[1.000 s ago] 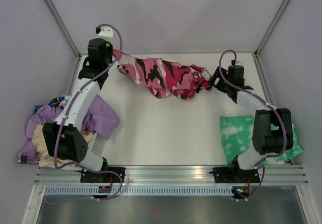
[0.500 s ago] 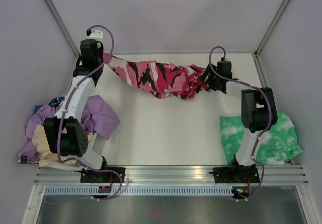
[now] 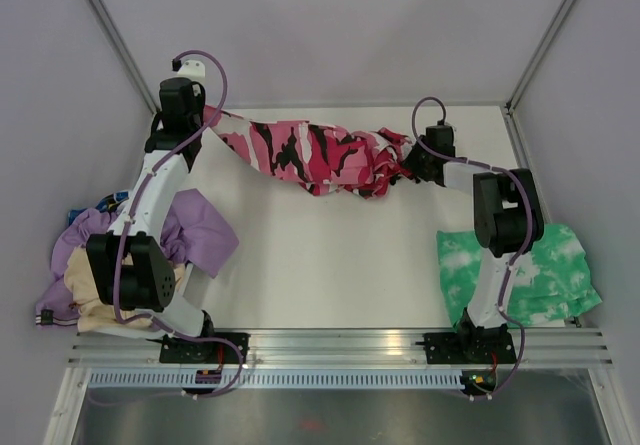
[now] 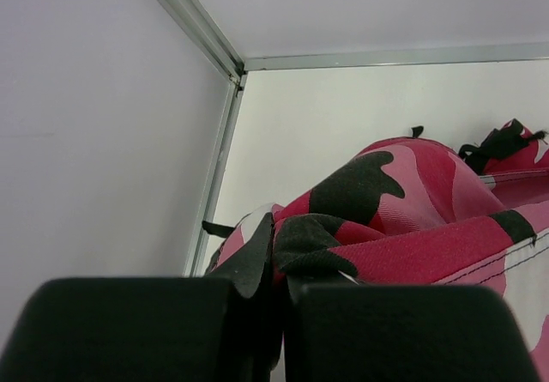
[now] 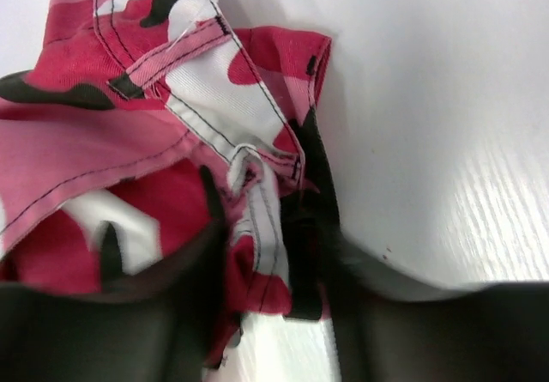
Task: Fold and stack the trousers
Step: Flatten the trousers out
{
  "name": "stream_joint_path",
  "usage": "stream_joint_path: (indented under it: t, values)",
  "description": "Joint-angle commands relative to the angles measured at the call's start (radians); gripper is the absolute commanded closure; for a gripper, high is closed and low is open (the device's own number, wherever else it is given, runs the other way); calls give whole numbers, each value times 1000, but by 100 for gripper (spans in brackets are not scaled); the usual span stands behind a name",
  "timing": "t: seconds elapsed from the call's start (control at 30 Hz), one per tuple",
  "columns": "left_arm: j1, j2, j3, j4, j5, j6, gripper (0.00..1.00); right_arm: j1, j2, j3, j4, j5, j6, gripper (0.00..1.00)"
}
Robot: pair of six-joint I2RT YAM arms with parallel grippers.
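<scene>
left tool (image 4: 276, 294): clamped on trousers (image 3: 310, 150) | right tool (image 5: 266, 245): astride a bunched fold, cannot tell if gripping | risk: a shallow pinch slips once the cloth is stretched

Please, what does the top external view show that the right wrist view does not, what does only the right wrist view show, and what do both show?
Only the top external view: the left gripper shut on the far-left end of the trousers, the green tie-dye garment at the right, and the lilac and beige clothes at the left. Only the right wrist view: the white stitched seam, close up, lying between the fingers of the right gripper, which stand apart on either side of it. Both: the trousers, the right gripper and the white table.
</scene>
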Motion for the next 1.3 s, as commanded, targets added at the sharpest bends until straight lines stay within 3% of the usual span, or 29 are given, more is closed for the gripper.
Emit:
stream_joint_path:
  t: [0.0, 0.03, 0.1, 0.13, 0.3, 0.43, 0.5, 0.6, 0.7, 0.93, 1.27]
  values:
    - [7, -29, 14, 33, -7, 39, 98, 9, 65, 45, 1, -7, 10, 55]
    - [7, -28, 14, 33, -4, 42, 98, 8, 82, 74, -6, -6, -3, 73]
    - [7, -28, 20, 31, -4, 44, 98, 9, 81, 109, -54, 17, -19, 95]
    - [7, -28, 25, 27, 2, 44, 98, 8, 56, 138, -84, 25, -28, 100]
    - [15, -31, 135, -30, 74, -31, 98, 8, -108, 238, -183, 91, -153, 100]
    - [32, -46, 288, -45, 155, -145, 98, 9, -290, 413, -213, 131, -262, 100]
    - [91, -28, 338, -119, 272, -244, 98, 8, -355, 512, -224, 122, -314, 100]
    - [107, -28, 367, -166, 255, -308, 98, 9, -441, 563, -179, 88, -355, 100]
    - [107, -63, 301, -144, 246, -318, 98, 9, -496, 551, -138, 92, -394, 100]
    - [137, -232, -21, -21, 207, -337, 98, 3, -541, 527, -241, 166, -442, 100]
    - [191, -292, -98, -67, 262, -344, 98, -46, -585, 402, -321, 192, -477, 98]
